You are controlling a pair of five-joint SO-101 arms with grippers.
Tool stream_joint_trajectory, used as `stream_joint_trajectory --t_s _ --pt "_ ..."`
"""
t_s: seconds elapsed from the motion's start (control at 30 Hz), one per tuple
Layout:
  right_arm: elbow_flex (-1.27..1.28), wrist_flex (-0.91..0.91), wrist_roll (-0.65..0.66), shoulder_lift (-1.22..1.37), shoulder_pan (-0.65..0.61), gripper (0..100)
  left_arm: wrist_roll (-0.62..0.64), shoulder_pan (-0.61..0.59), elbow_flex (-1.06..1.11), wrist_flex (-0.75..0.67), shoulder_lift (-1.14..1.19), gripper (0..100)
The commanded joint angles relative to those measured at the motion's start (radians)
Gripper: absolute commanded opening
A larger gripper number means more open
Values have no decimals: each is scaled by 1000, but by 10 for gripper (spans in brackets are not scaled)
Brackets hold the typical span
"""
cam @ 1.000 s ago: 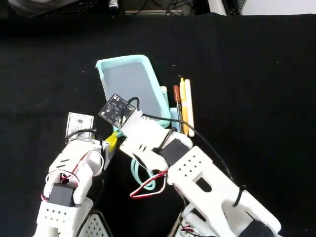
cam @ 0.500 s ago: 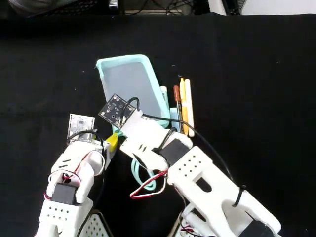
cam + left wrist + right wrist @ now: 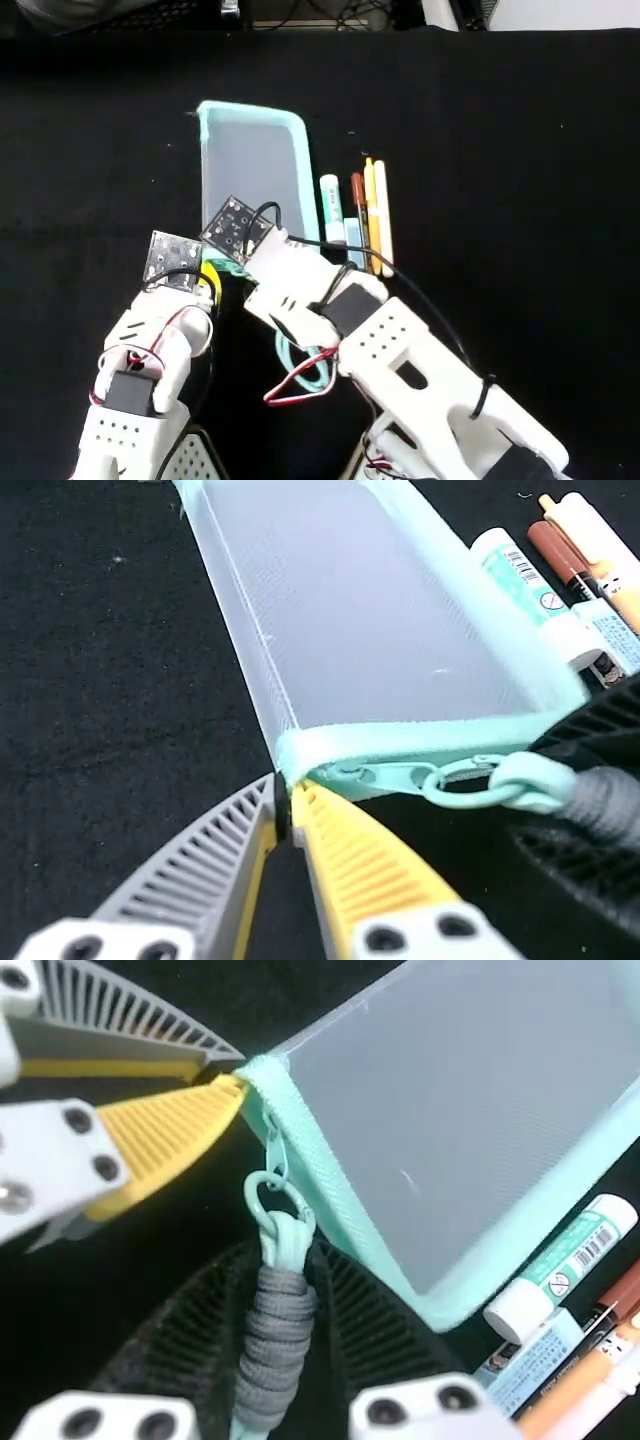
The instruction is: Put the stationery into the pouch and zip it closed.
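Two claws meet at the arm-side end of the pouch [image 3: 252, 165], which is held up off the black worktop [image 3: 500, 150]. Your left claw [image 3: 285, 815] is clenched on the corner at its zip end. Your right claw [image 3: 282, 1280] grips the zip cord [image 3: 275, 1335] just beside it. The glue stick [image 3: 331, 205] and three pens [image 3: 372, 210] lie alongside the pouch, outside it, and their label print is too small to read.

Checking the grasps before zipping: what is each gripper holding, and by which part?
The left gripper pinches the pouch by its corner at the zipper's end. The right gripper holds the zipper's pull cord.
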Motion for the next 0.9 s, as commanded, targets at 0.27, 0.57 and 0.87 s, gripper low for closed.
stream_joint_trajectory --t_s 0.27,0.57,0.87 --pt "-8 -3 11 -39 213 11 54 -137 -82 -20 -9 30" --pt "-19 -37 8 -127 341 11 110 -286 -282 77 -2 30" --pt "-216 198 100 -269 270 11 -48 -285 -573 339 3 33"
